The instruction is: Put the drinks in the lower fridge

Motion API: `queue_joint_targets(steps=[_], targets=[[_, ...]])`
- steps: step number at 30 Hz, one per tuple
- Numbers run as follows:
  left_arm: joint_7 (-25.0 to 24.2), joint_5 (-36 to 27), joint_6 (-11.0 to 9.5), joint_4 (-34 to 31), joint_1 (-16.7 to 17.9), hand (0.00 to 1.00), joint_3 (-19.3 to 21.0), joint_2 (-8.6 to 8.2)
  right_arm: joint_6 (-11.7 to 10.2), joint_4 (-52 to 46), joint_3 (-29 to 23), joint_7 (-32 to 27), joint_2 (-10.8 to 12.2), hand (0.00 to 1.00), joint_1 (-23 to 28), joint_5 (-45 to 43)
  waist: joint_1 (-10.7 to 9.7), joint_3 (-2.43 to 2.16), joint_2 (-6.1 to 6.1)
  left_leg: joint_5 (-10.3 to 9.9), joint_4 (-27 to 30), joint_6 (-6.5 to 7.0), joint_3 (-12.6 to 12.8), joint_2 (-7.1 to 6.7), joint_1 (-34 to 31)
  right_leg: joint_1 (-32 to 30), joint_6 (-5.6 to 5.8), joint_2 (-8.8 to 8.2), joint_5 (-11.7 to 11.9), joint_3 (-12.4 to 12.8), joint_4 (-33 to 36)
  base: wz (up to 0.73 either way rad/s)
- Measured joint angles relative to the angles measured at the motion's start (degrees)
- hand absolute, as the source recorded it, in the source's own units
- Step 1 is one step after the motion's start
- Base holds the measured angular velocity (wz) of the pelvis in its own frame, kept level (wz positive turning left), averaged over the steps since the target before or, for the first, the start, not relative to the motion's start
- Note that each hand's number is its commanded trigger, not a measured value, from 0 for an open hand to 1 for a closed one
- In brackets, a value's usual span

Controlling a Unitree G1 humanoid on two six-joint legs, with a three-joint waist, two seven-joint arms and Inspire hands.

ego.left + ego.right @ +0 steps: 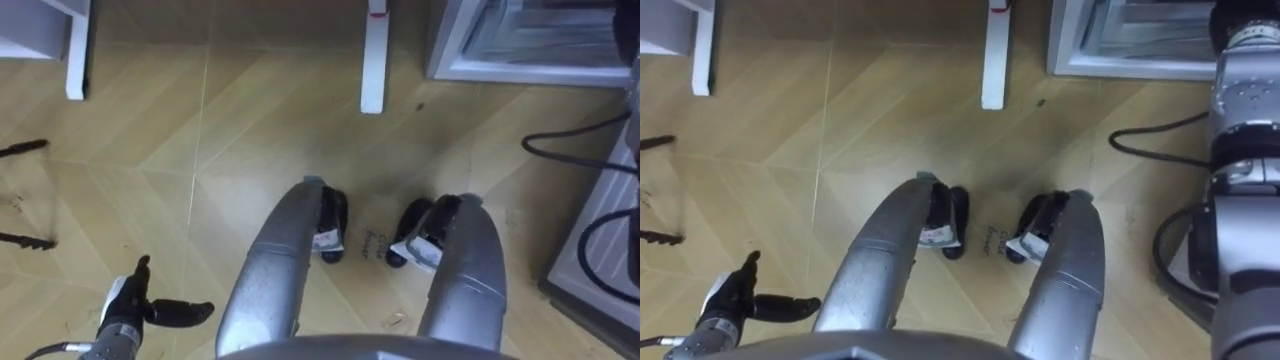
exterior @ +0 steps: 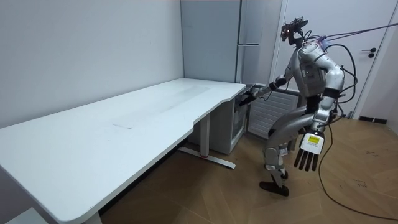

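One hand, the left hand (image 1: pixel 135 305), hangs released with straight fingers over the wooden herringbone floor (image 1: pixel 250 130). The right hand (image 2: pixel 251 94) reaches toward the tall grey fridge (image 2: pixel 249 37) beside the white tabletop (image 2: pixel 124 124); its grip cannot be told. The white-framed lower fridge compartment (image 1: pixel 500 70) lies ahead.

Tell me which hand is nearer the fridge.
Right. The right hand is stretched out to the fridge front, beside the desk end. The left hand hangs low by the robot's thigh, fingers straight, well back from the fridge.
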Motion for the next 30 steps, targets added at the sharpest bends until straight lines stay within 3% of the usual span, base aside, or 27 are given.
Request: queue_joint_targets(steps=[3,6,13,22,28,30], targets=[[0.0,0.0,0.0,-0.3,0.0,0.0,0.0,0.15,1.1,1.7,0.4,1.6,0.0,0.0,0.4,-0.1,-0.1,0.1,-0.27,0.5,-1.2,-0.88,-1.0,0.32,0.8,1.5,-0.52,0.2,-0.2,-1.4,-1.2,0.16],[-0.4,0.0,0.5,-1.0,0.0,0.0,0.1,0.19,2.6,2.4,0.4,3.0,0.0,0.0,1.2,-0.9,0.0,0.16,-0.41,0.8,-1.6,-1.37,-1.6,1.89,1.1,2.8,-1.19,1.69,0.1,-2.6,-2.9,0.0],[-0.8,0.0,0.3,-1.7,-0.8,0.0,1.9,0.18,5.1,5.7,0.4,7.3,0.0,0.0,1.3,-3.1,-1.6,0.39,-1.05,1.1,-2.1,-1.87,-1.7,1.93,1.7,3.7,-1.78,1.68,0.3,-3.2,-3.5,0.0],[-1.4,0.0,0.5,0.4,-1.1,0.0,2.8,0.02,7.2,8.2,0.4,13.2,-0.1,0.0,6.4,-4.1,-2.8,0.34,-2.0,1.1,-5.1,-1.17,-2.3,2.02,4.7,7.7,0.06,3.39,2.2,-3.6,-8.5,-0.05],[-2.1,0.4,0.8,2.3,-1.8,0.0,2.8,-0.01,9.5,15.6,1.9,15.2,0.1,0.0,10.9,-12.9,-2.9,0.24,-2.13,2.0,-9.5,-0.05,-2.3,1.71,8.7,12.0,1.68,4.21,4.0,-4.1,-13.8,-0.01],[-2.8,0.0,0.9,5.0,-3.7,0.0,2.9,-0.03,9.8,16.6,3.8,15.1,0.2,0.0,13.1,-16.7,-2.6,0.16,-2.22,2.5,-11.4,0.44,-2.4,1.7,10.2,13.5,2.15,4.68,4.9,-4.3,-16.1,-0.05]])
